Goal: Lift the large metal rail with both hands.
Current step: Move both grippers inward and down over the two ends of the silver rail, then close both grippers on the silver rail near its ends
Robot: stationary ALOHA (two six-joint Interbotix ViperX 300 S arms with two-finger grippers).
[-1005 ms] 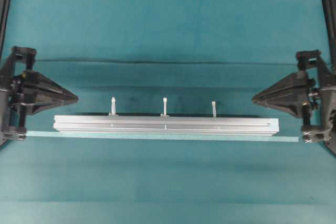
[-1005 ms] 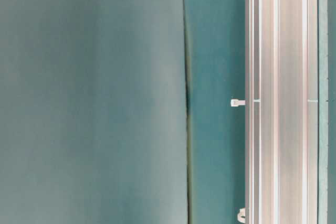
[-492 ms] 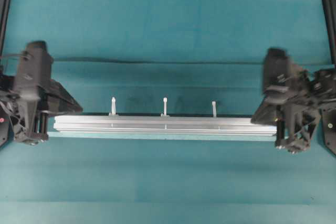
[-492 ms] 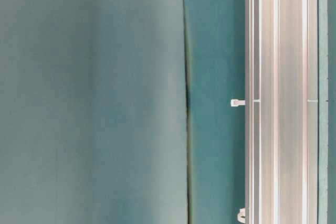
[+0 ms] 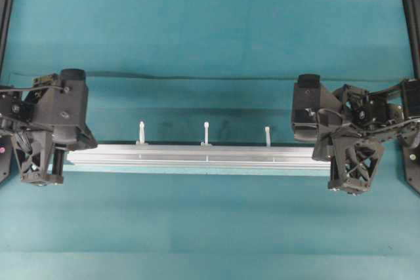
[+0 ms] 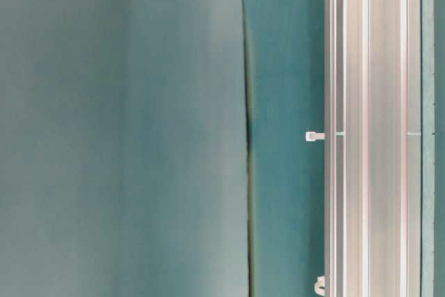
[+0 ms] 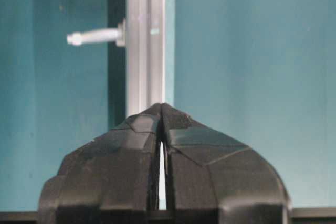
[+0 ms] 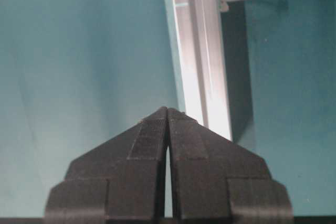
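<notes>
The large metal rail lies flat on the teal cloth, running left to right, with three white pegs along its far edge. It also shows in the table-level view as the rail. My left gripper hovers over the rail's left end, its jaws shut and empty. In the left wrist view the left gripper points along the rail. My right gripper is over the right end, also shut and empty. In the right wrist view the right gripper sits just left of the rail.
A thin pale-blue strip lies along the rail's near side, seen again as the strip. A crease in the cloth runs behind the rail. Black frame posts stand at the back corners.
Both grippers have swung in from the table's sides and tipped down over the rail's ends. Their jaws stay shut. The rail has not moved.
</notes>
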